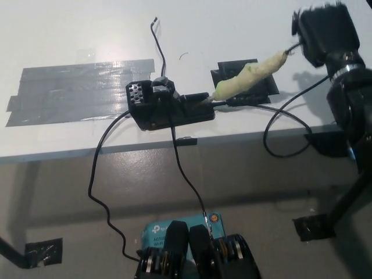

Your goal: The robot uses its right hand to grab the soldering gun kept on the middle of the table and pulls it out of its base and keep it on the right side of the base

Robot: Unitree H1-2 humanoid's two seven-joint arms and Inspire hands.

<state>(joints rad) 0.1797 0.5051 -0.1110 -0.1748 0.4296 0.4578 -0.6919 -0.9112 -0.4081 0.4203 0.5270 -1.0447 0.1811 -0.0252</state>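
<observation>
Grey tape strip (81,90) on white table (232,23)

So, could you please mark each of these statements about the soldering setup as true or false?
1. The soldering gun has a yellow-green handle. True.
2. The right hand is at the gun's rear end. True.
3. The base is white. False: it is black.
4. The grey tape patch lies to the right of the base. False: it is on the left.
5. The left hand is visible. False: it is out of view.
</observation>
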